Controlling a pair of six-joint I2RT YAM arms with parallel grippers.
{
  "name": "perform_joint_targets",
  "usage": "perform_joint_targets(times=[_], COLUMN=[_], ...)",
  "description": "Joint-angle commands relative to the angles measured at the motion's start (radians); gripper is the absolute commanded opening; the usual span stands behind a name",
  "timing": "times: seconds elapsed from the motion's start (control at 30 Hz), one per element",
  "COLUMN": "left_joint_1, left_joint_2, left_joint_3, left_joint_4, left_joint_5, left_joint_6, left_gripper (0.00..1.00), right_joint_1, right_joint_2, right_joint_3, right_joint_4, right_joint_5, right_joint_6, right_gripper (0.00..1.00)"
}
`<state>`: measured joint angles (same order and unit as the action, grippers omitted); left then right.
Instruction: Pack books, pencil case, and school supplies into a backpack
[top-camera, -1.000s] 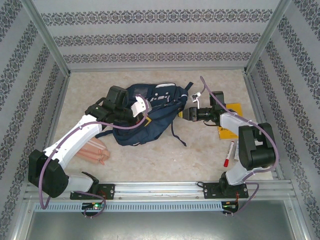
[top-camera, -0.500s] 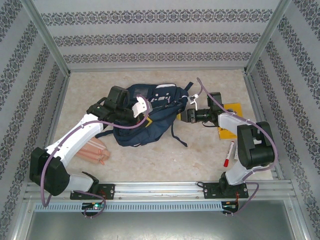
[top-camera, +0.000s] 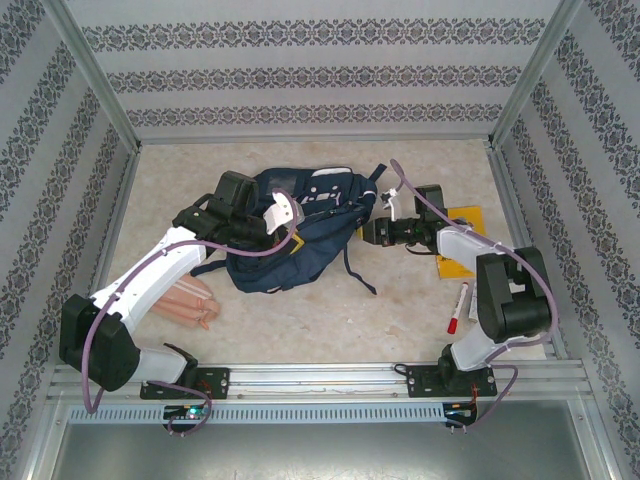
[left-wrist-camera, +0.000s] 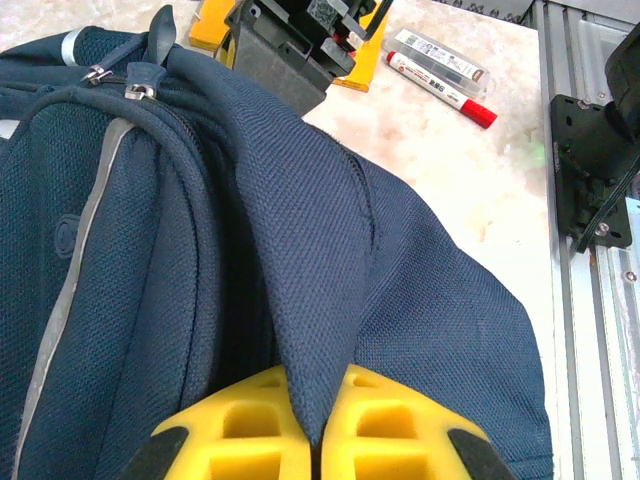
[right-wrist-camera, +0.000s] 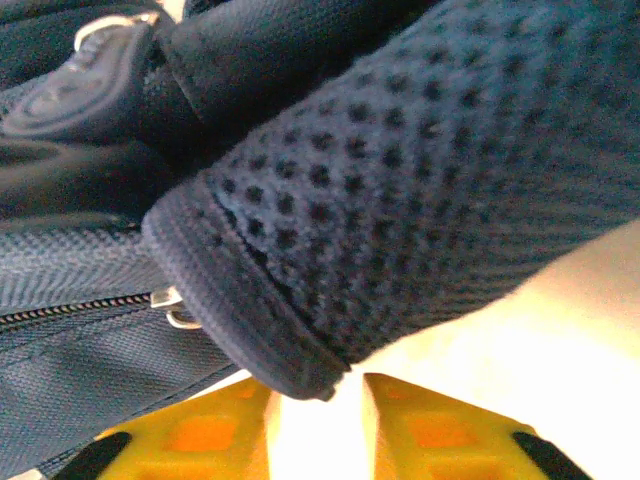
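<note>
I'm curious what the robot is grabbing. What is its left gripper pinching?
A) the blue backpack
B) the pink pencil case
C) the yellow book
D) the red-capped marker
A: in the left wrist view, the left gripper is clamped on a fold of the navy backpack, while the marker lies loose beyond it.

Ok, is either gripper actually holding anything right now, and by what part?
The left gripper is pinched shut on a raised fold of the backpack fabric. The right gripper is open at the mesh shoulder strap, gripping nothing.
</note>
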<state>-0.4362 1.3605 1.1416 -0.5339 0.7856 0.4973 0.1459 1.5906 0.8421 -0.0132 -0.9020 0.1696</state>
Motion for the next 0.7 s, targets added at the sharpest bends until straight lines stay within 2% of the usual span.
perform_joint_targets(times=[0.0, 0.2, 0.47, 0.67], left_joint_1=[0.011, 0.01, 0.01, 0.011], left_joint_2=[-0.026, -0.011, -0.012, -0.023], left_joint_3=[0.051, 0.085, 0.098, 0.103], left_joint_4=[0.046, 0.01, 0.015, 0.004], left_joint_5=[0.084, 0.099, 0.13, 0.159], left_joint_6=[0.031, 0.052, 0.023, 0.006], left_gripper=[0.0, 0.0, 0.0, 0.0], right_joint_1=[-0.018, -0.022, -0.024, -0.023], right_joint_2=[-0.071, -0.124, -0.072, -0.068], right_joint_3=[-0.026, -0.066, -0.032, -0.02], right_joint_4=[-0.028, 0.044, 0.144, 0.178], right_joint_5=[0.085, 0.088, -0.143, -0.179], right_joint_6=[-0.039, -0.03, 0.062, 0.105], right_gripper=[0.31, 0.31, 0.38, 0.38])
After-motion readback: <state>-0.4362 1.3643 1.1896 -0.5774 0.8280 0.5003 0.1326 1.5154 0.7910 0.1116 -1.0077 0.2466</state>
